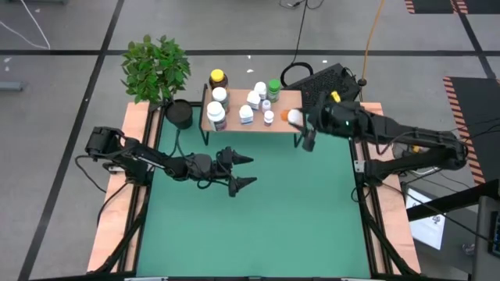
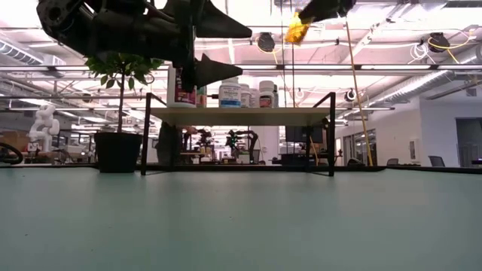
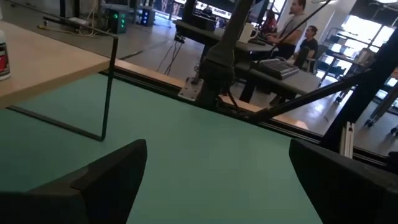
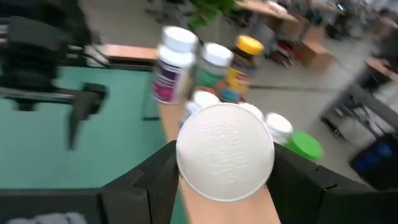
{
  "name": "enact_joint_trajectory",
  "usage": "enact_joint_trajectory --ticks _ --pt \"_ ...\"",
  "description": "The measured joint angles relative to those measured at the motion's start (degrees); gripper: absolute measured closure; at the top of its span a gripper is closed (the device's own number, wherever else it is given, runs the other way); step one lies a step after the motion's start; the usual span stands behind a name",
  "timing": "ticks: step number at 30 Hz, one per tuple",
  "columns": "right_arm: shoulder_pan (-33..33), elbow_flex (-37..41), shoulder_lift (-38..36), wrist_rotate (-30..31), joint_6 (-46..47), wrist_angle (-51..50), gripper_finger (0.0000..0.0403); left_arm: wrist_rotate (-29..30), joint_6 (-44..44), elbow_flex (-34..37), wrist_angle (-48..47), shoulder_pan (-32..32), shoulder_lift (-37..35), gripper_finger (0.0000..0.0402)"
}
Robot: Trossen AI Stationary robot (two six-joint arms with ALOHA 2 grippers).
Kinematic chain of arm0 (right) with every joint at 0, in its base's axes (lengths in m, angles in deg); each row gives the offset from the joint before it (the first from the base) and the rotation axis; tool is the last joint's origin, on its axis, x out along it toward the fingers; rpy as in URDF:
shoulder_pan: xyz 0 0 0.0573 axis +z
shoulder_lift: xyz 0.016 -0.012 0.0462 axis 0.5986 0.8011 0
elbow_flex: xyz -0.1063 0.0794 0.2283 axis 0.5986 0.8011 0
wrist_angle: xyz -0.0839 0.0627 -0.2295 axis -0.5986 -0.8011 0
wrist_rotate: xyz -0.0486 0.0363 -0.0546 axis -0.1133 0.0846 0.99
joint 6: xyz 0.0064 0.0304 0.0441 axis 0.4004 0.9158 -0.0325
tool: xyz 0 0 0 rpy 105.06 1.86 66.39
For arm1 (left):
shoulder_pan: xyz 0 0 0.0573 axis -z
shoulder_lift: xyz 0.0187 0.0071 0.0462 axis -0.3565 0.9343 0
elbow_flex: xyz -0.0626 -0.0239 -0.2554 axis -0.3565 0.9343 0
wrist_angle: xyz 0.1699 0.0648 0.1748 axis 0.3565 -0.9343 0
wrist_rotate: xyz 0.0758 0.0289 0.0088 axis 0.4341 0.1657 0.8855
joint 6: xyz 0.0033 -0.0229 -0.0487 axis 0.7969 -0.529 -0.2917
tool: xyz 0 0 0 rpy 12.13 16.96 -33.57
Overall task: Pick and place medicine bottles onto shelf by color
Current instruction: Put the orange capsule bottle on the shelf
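The right gripper (image 4: 225,180) clamps a white-capped bottle (image 4: 225,152) with an orange body over the right end of the shelf (image 1: 283,123), beside the other medicine bottles (image 1: 217,105); its label is hidden. The left gripper (image 1: 244,170) hangs open over bare green table (image 1: 258,226)

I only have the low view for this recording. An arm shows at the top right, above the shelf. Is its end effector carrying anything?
Observer: Yes. The right wrist view shows the right end effector closed on a white-capped bottle.
Operator: And the arm at the top left, is it holding a bottle too?
Observer: No. The left end effector is open and empty, above the table in front of the shelf.
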Motion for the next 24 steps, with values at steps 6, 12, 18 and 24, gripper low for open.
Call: enact_joint_trajectory --ticks 6,12,18,24 --pt "-8.9 -0.6 0.7 -0.3 1.3 -4.7 0.0202 0.0 -0.3 0.0 -0.4 0.2 0.0 0.0007" --pt "-18.3 -0.2 5.1 -8.5 0.7 -4.8 0.0200 -0.2 -0.9 0.0 -0.5 0.0 0.0 0.0007" --pt "-23.5 -1.4 13.1 -15.8 1.2 -4.8 0.0200 -0.2 -0.8 0.0 -0.3 -0.6 0.0 0.0007" --pt "-24.9 -1.5 17.7 -18.6 1.7 -5.3 0.0200 -0.4 -0.6 0.0 -0.8 -0.7 0.0 0.0007"
